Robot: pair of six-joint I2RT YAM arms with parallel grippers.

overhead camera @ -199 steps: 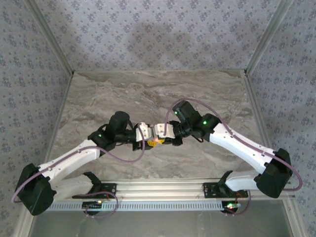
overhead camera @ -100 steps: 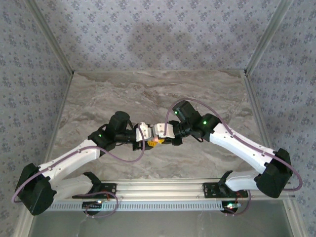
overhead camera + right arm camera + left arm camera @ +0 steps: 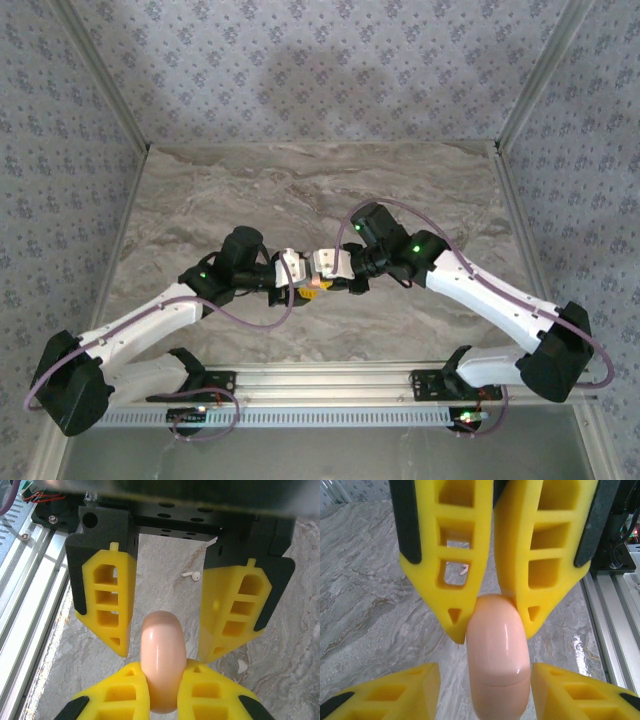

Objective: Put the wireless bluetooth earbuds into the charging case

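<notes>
Jaws of the right gripper (image 3: 162,672) are pinched on the pink charging case (image 3: 161,640), presented so the spread jaws of the left gripper (image 3: 485,670) can be clamped on, earbuds (image 3: 192,575) seen loose on the tabletop (image 3: 300,605).

Your charging case (image 3: 497,655) is glossy pale pink, the earbuds (image 3: 192,574) look whitish. Left gripper (image 3: 484,670) and right gripper (image 3: 162,672) are both yellow with black backs. Desk (image 3: 400,190) is grey marble swirl, walls (image 3: 330,60) blue-grey floral print.
</notes>
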